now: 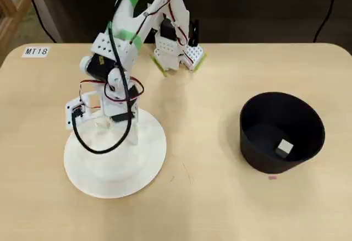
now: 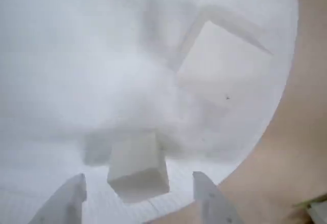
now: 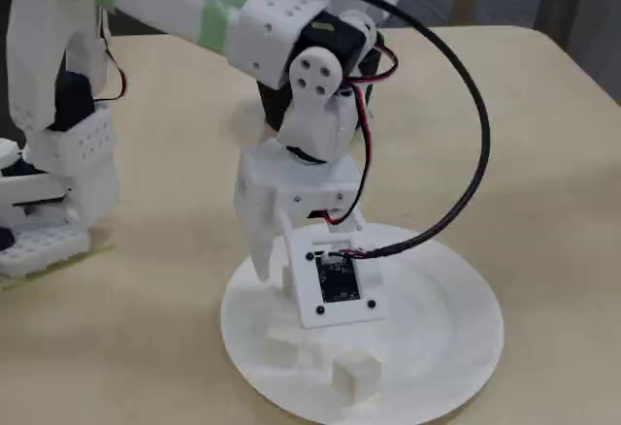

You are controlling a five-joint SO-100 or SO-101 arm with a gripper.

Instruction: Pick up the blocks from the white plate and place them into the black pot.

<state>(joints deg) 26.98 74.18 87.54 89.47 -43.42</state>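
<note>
The white plate (image 1: 149, 165) lies at the left of the table in the overhead view, and my gripper (image 1: 116, 133) hangs low over it. Seen from the wrist, my gripper (image 2: 138, 183) is open, its two fingertips (image 2: 71, 198) standing on either side of one small pale block (image 2: 137, 169) without touching it. A second block (image 2: 220, 66) lies farther off on the plate (image 2: 76, 55). The fixed view shows two blocks (image 3: 354, 375) near the plate's front rim (image 3: 456, 318), below the gripper (image 3: 277, 279). At the right stands the black pot (image 1: 258, 120), holding one block (image 1: 284, 148).
The arm's base (image 1: 177, 51) is mounted at the table's far edge in the overhead view. A label reading MT18 (image 1: 36, 51) sits at the far left corner. Bare tabletop (image 1: 203, 136) separates the plate from the pot.
</note>
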